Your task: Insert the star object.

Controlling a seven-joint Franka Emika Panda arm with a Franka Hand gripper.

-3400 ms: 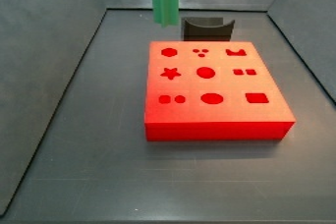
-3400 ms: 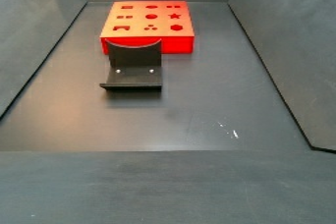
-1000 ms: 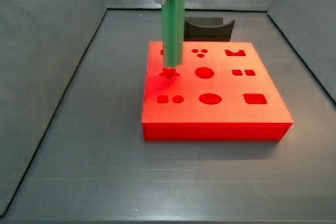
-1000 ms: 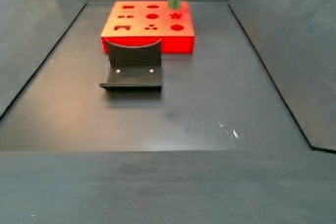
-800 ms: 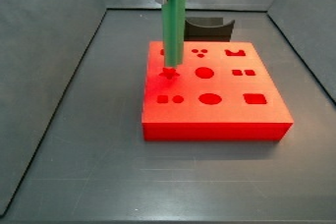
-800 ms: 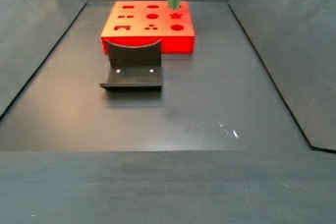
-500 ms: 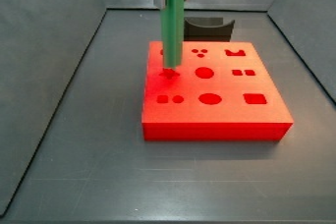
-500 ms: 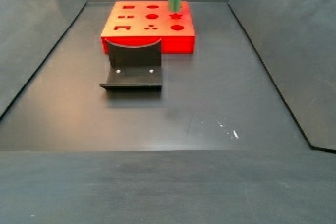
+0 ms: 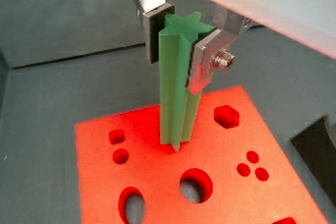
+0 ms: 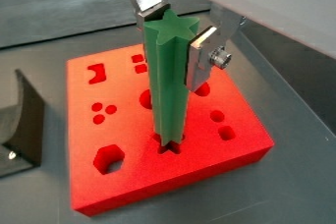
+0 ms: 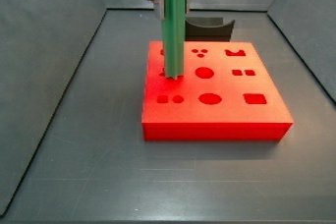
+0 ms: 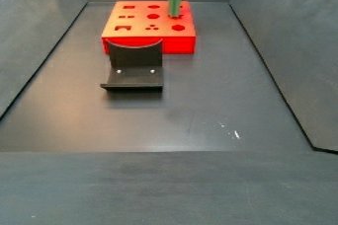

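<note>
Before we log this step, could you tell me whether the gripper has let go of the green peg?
No, the gripper clamps the green peg near its top.

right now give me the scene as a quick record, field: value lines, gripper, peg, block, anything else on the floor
gripper: above the red block, fingers either side of the peg's top end
star object: green ridged peg, upright, lower tip at the star-shaped hole
red block: flat on the floor, shaped holes in its top
fixture: dark bracket on the floor beside the block, apart from the peg
insertion: most of the peg is above the block
</note>
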